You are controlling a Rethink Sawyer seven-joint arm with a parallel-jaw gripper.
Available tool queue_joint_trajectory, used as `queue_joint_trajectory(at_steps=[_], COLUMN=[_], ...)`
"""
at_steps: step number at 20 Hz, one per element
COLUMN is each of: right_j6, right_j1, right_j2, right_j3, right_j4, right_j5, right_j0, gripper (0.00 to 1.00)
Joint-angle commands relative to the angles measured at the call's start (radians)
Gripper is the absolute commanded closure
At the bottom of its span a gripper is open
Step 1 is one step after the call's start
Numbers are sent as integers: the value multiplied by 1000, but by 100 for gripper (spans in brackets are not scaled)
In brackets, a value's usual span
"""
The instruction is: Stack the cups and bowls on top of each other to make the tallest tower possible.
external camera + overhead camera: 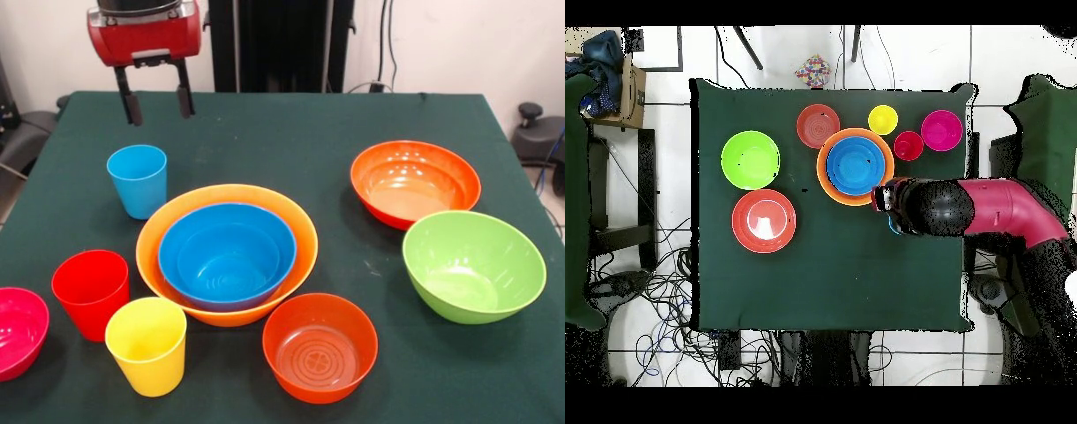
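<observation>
Gripper (158,103) open above light blue cup (138,179)

I see matt dark green cloth over the table (291,132), faintly scuffed toward the middle. The blue bowl (227,253), nested in the pale orange bowl (300,225), looks like glossy smooth plastic, as do the lime green bowl (472,265) and both red-orange bowls. The light blue cup (138,180) looks duller plastic. The gripper (157,102) has a shiny red shell and matt black fingers.
</observation>
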Motion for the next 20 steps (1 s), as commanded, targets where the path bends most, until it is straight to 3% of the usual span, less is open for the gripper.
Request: queue_joint_trajectory(at_steps=[1, 20], right_j6=[-264, -240], right_j1=[81, 155], right_j2=[15, -16], right_j3=[-57, -129], right_j4=[-58, -127], right_j5=[79, 56], right_j0=[12, 39], gripper=[0, 0])
